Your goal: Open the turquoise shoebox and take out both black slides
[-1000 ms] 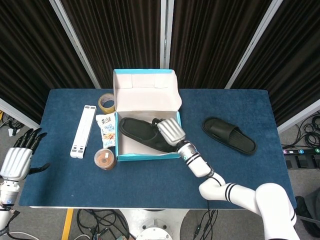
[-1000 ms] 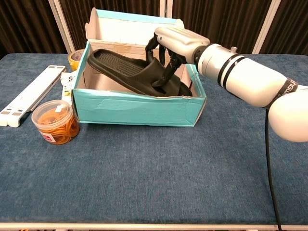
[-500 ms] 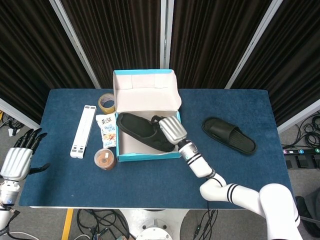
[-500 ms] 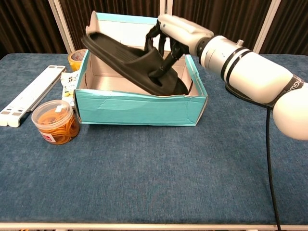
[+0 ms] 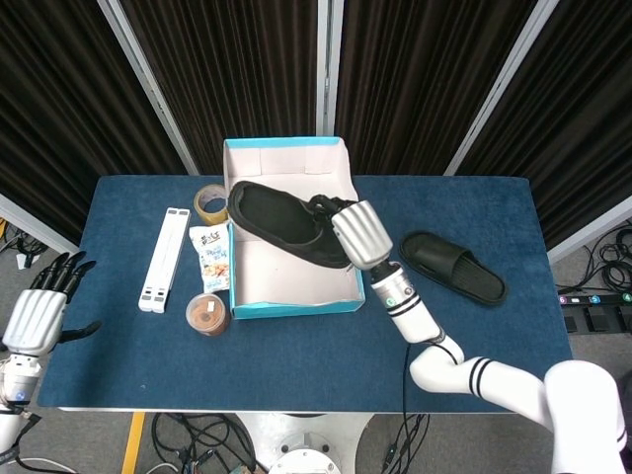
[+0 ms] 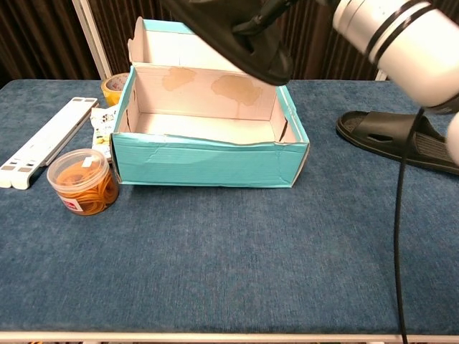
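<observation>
Above open turquoise shoebox (image 5: 288,304), black slide (image 5: 281,221) held by right hand (image 5: 357,233)

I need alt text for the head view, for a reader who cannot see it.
The robot's right hand holds one black slide lifted above the open turquoise shoebox on a blue table. The other black slide lies on the table right of the box; the left hand waits open at the table's left edge.
</observation>
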You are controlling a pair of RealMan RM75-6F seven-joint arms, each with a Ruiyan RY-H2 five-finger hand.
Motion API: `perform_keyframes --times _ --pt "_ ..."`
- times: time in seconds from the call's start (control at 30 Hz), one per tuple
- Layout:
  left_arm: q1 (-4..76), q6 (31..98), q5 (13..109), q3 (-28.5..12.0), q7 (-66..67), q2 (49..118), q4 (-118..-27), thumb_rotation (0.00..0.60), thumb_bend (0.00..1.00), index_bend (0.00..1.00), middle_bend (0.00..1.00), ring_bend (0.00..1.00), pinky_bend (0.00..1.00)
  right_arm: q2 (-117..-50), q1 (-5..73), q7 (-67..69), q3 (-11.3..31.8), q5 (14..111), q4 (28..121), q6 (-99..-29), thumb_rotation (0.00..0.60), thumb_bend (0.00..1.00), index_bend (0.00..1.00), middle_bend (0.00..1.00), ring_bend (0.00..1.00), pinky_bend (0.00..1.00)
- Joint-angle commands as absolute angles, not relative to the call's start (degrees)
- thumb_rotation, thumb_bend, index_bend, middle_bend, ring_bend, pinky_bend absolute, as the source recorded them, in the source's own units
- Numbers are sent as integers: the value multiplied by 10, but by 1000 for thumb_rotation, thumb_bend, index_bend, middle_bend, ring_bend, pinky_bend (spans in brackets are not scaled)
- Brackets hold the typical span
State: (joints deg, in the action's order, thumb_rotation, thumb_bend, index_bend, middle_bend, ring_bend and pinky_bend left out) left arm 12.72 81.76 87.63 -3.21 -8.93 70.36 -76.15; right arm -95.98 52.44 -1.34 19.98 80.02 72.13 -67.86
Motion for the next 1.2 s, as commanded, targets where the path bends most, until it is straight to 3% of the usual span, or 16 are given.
perform_keyframes --times 0.03,0.23,0.4,0.67,1.03,1.1,1.2 --pt "127 820 879 -32 -89 704 -763 600 100 125 53 0 176 -863 466 -127 197 755 859 -693 600 360 701 624 570 692" --pt "127 828 887 -31 -87 703 -769 600 100 125 53 0 176 -752 385 -244 151 713 1017 -726 600 360 701 624 570 692" --pt "126 835 890 -31 -84 703 -775 600 100 125 53 0 176 -690 333 -279 112 675 1081 -738 600 361 701 624 570 692" --pt "128 839 899 -28 -67 698 -790 600 100 125 53 0 176 -665 271 -227 63 667 1049 -740 600 360 701 624 569 692" --pt "128 836 900 -25 -45 695 -809 600 100 125 53 0 176 -693 266 -192 43 673 993 -684 600 354 702 624 567 692" --pt "127 837 900 -24 -45 696 -810 600 100 125 53 0 176 -696 270 -195 41 670 986 -670 600 336 699 616 563 690" --pt "127 840 902 -25 -45 697 -810 600 100 125 53 0 176 -689 280 -199 34 660 988 -632 600 185 578 520 481 599"
